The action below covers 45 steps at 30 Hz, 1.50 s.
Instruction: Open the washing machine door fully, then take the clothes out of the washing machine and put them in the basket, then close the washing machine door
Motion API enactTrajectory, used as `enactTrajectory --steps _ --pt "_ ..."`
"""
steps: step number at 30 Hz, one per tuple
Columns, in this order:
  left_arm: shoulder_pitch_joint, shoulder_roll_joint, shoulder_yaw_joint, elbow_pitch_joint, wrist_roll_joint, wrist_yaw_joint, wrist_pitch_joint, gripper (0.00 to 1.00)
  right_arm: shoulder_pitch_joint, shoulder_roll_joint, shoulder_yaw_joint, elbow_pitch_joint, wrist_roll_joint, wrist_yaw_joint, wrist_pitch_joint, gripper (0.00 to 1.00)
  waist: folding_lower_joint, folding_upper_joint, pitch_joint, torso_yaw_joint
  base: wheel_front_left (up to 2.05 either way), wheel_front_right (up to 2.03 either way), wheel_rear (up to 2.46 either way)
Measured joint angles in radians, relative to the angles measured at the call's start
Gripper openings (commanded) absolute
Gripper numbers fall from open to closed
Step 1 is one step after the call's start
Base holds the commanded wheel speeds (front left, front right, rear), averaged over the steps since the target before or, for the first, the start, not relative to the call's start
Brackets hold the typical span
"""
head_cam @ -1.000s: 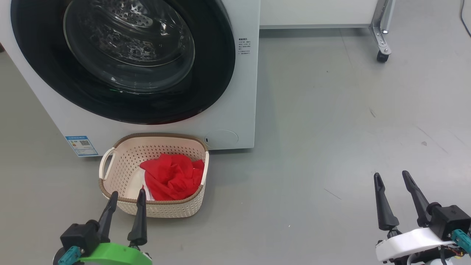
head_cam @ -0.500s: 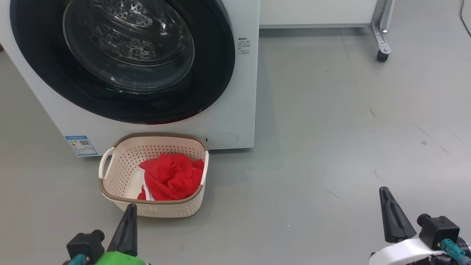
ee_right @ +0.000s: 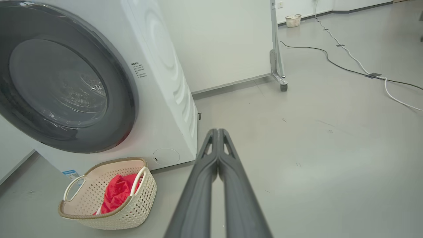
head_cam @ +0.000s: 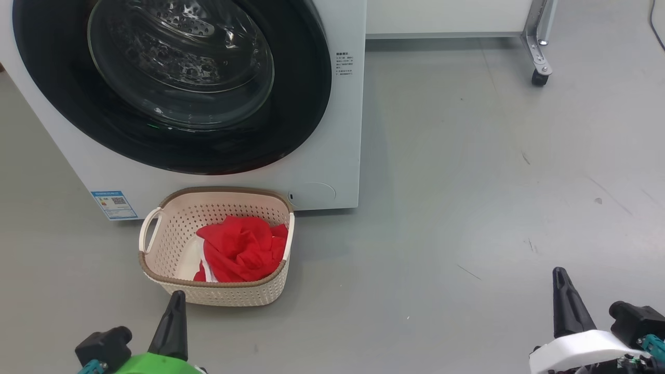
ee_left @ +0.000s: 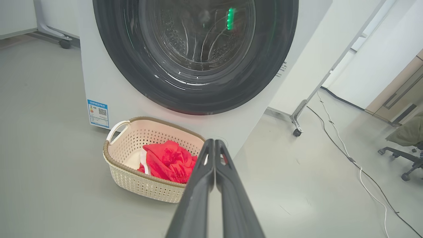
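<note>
Presently I find the washing machine door [head_cam: 298, 104] shut flush on the washing machine [head_cam: 345, 166]. The basket [head_cam: 156, 274] stands on the floor [head_cam: 467, 208] just in front of the machine, with red clothes [head_cam: 241, 254] heaped in its right half. My left gripper [head_cam: 177, 294] hangs near the basket's front rim, fingers pressed together and empty. My right gripper [head_cam: 558, 271], well apart over the floor, is likewise closed on nothing.

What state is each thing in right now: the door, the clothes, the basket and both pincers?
washing machine door: shut.
clothes: heaped inside the basket.
basket: upright on the floor, holding the clothes.
left pincer: shut, empty.
right pincer: shut, empty.
</note>
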Motion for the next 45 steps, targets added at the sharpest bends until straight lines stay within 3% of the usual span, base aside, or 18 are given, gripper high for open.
enactTrajectory --steps 45 --pt "-0.021 0.005 0.095 -0.012 -0.482 0.0 0.146 0.0 -0.08 0.033 -0.107 0.063 0.545 0.061 0.154 0.0 0.0 0.0 0.008 -0.002 0.0 0.0 0.0"
